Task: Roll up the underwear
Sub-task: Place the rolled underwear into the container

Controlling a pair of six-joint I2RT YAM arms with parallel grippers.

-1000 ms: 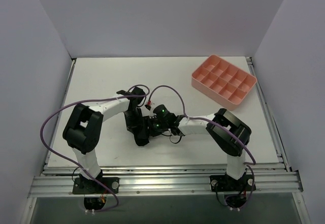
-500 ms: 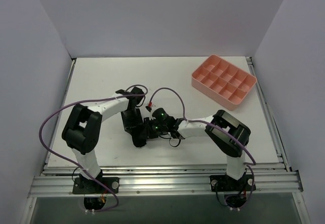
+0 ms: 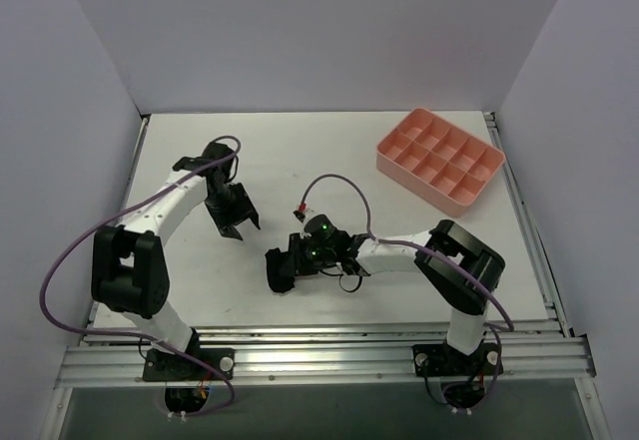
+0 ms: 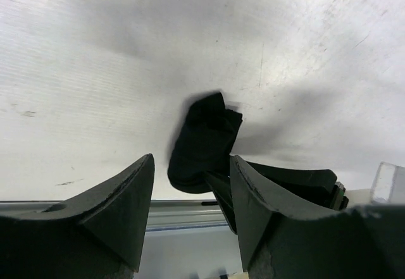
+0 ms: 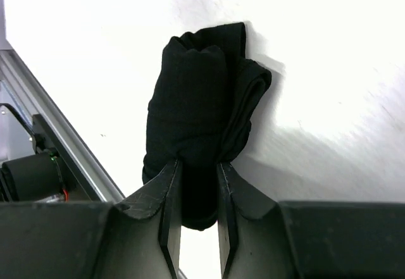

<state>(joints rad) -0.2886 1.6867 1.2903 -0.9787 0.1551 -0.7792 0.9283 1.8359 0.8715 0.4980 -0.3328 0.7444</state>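
The underwear (image 3: 279,271) is a black fabric bundle, rolled up, on the white table in front of the arm bases. In the right wrist view the underwear (image 5: 195,117) is pinched at its near end between my right gripper's (image 5: 196,187) fingers. My right gripper (image 3: 298,262) is shut on it, low at the table. My left gripper (image 3: 236,223) is open and empty, up and to the left, well apart from the roll. In the left wrist view the underwear (image 4: 202,141) lies beyond my open left gripper (image 4: 192,212), with the right gripper's finger (image 4: 221,193) beside it.
A pink compartment tray (image 3: 439,158) stands at the back right of the table. The metal rail (image 3: 319,355) runs along the table's near edge, close to the roll. Purple cables (image 3: 329,176) loop above both arms.
My left gripper has let go of the underwear, opened and swung away up and to the left. My right gripper has closed on the roll and has barely moved.
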